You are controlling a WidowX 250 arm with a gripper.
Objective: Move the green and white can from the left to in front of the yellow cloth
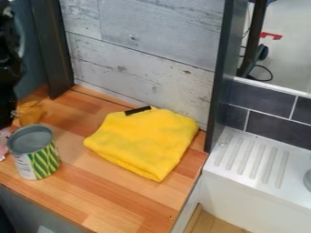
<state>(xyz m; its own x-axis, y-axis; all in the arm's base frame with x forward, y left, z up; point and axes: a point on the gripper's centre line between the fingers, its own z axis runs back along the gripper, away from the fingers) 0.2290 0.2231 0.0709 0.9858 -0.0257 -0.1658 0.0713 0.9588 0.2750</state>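
A yellow cloth [144, 143] lies folded in a thick, uneven square on the wood-topped table [112, 202], a short black strip [137, 110] resting at its far edge. Well to the left of the cloth, at the view's edge, the robot's black gripper [7, 116] hangs apart from it; whether it is open or closed, or holding anything, cannot be told from this angle. Between the gripper and the cloth, toward the near side, an open tin can [37, 159] with a gray interior and a green, yellow and white patterned side stands upright. Beyond the can, also left of the cloth, sits a crumpled orange-brown item [30, 113], its nature unclear, while a pinkish object [3, 144] shows partly at the left edge. Behind the cloth rises a weathered gray plank panel [146, 54], framed by a dark post [47, 48] to the cloth's left and a second dark upright [220, 86] to its right. Farther right of the cloth, past that upright, a white ridged drainboard [249, 164] extends below dark tiles [276, 132].
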